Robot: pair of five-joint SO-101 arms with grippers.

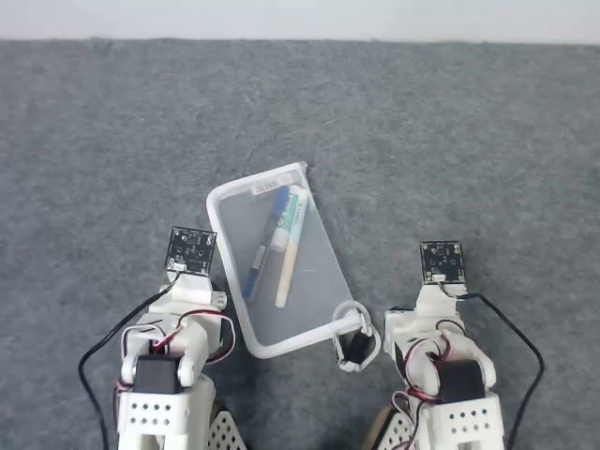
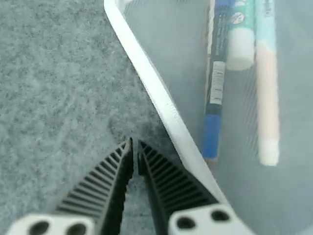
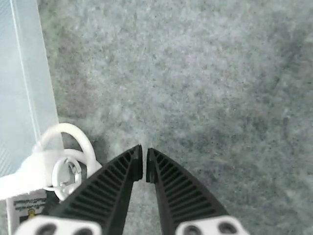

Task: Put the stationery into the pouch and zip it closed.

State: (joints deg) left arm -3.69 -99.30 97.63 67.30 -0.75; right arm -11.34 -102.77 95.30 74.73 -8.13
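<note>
Blue pen point(image 1: 264, 246) and white marker point(image 1: 290, 246) inside pouch point(image 1: 314, 295), zip looks shut, pull ring point(image 3: 73, 127) at 5 o'clock; left gripper point(image 2: 135, 143) and right gripper point(image 3: 144, 149) together, empty, so likely done.

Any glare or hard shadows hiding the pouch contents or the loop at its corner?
High view: even light, no glare on the pouch; the blue pen reads through it. Left wrist view: faint shadow under the left gripper. Right wrist view: soft shadow beside the white loop near the right gripper.

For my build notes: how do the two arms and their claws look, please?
The left arm and right arm are white plastic with black motors, red wires and a black cable each. The left claw and right claw have black, ribbed, tapering fingers.
</note>
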